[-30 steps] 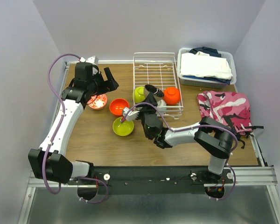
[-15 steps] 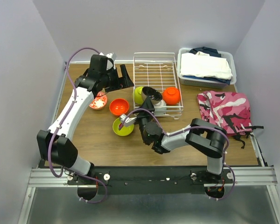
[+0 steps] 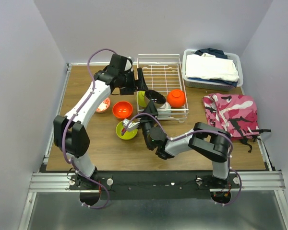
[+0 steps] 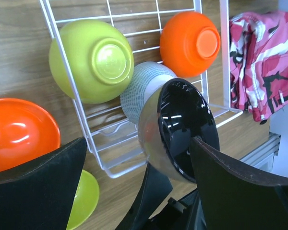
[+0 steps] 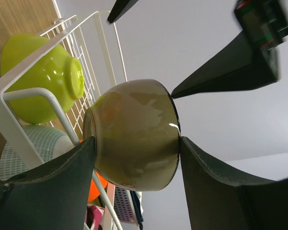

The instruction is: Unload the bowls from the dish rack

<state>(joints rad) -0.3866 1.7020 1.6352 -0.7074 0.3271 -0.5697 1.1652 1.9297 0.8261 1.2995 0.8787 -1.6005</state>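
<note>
My right gripper (image 3: 155,101) is shut on the taupe bowl (image 3: 156,96), dark inside, gripping it base to rim, tilted on its side above the white wire dish rack (image 3: 159,72) at its front left. In the right wrist view, the taupe bowl (image 5: 134,134) fills the span between the pads. My left gripper (image 3: 142,85) hangs open over the rack's left edge, its fingers (image 4: 38,187) wide on either side of that bowl's near wall. A lime-green bowl (image 3: 142,97), a pale blue bowl (image 3: 164,110) and an orange bowl (image 3: 176,98) lie in the rack.
On the table left of the rack sit a white-and-red patterned bowl (image 3: 102,105), an orange bowl (image 3: 122,109) and a lime-green bowl (image 3: 126,130). A grey bin of folded clothes (image 3: 212,69) stands at the back right, with a pink camouflage cloth (image 3: 230,110) in front of it.
My left arm has swung right from the patterned bowl to the rack's left edge, still open. The right gripper keeps the taupe bowl, shifted slightly left.
</note>
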